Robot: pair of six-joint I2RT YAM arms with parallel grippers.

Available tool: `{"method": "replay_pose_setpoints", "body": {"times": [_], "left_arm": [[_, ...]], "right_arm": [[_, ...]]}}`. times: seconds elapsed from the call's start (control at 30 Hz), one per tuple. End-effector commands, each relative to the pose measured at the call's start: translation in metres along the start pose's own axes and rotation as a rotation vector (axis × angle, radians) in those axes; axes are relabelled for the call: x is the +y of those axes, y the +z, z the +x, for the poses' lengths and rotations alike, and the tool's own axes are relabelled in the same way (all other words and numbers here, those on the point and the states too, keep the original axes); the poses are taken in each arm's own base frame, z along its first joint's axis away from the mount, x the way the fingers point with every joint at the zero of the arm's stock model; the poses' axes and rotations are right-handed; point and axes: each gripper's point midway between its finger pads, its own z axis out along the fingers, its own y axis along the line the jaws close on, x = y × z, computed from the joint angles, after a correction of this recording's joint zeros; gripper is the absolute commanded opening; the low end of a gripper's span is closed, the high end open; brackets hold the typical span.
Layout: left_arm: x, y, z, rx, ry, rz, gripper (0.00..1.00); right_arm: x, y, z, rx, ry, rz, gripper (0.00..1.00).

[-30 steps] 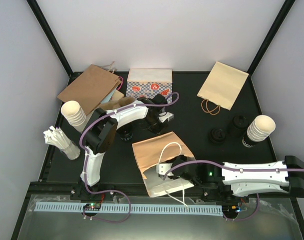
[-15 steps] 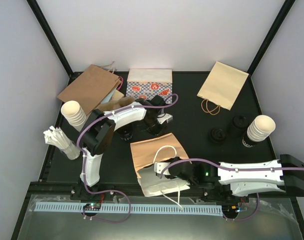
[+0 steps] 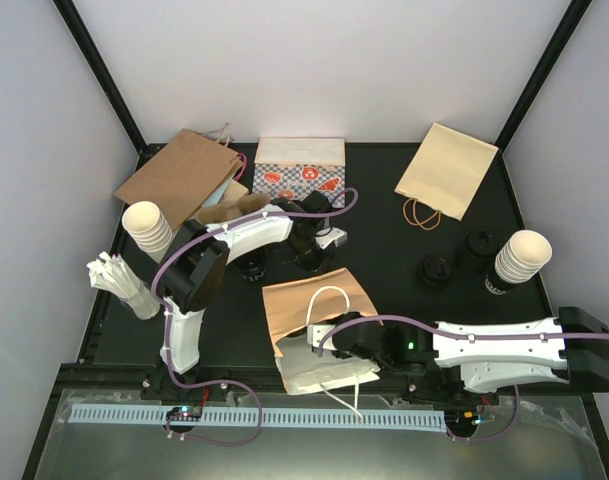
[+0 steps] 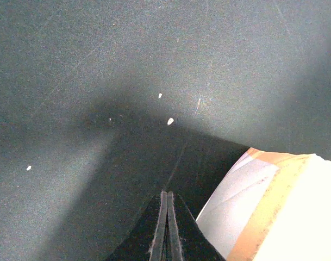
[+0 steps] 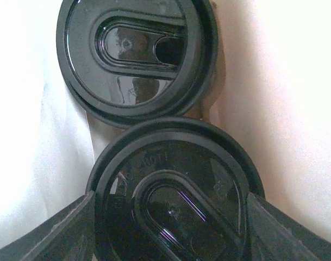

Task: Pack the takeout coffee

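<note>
Since a moment ago the right arm [image 3: 499, 345] has slid further left, and the brown bag [image 3: 309, 300] lying open mid-table has shifted a touch with it.

Counting round the table [image 3: 384, 225]: three paper bags, that one plus a dark brown bag [image 3: 179, 175] and a tan bag [image 3: 446, 170] at the back; two stacks of white paper cups, a left stack [image 3: 149, 225] and a right stack [image 3: 522, 255]; one patterned box [image 3: 299, 165]; two small black round cups out on the right, a first loose cup [image 3: 436, 270] and a second loose cup [image 3: 477, 245].

Inside the bag the right gripper [image 5: 172, 202] stands wide, its fingers [image 5: 62, 231] pressed to either side of a black lidded coffee cup [image 5: 174, 179]; a second lidded cup [image 5: 135, 57] sits just beyond it, so two are in the bag.

The left gripper [image 4: 167, 197] has its jaws pressed together on nothing, hanging over bare table just beside the bag's edge.
</note>
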Motion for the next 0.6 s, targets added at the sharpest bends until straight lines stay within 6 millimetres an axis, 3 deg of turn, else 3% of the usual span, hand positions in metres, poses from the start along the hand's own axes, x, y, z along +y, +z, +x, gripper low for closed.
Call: {"method": "replay_pose_setpoints", "body": {"times": [0.0, 0.43, 0.57], "left_arm": [[-0.027, -0.007, 0.009, 0.013, 0.031, 0.08, 0.02], [-0.027, -0.008, 0.009, 0.013, 0.024, 0.077, 0.01], [-0.027, -0.007, 0.01, 0.017, 0.021, 0.076, 0.01]], "right_arm": [[0.023, 0.006, 0.036, 0.148, -0.08, -0.087, 0.5], [0.028, -0.001, 0.064, 0.301, -0.146, -0.133, 0.61], [0.023, -0.005, 0.057, 0.283, -0.132, -0.128, 0.66]]}}
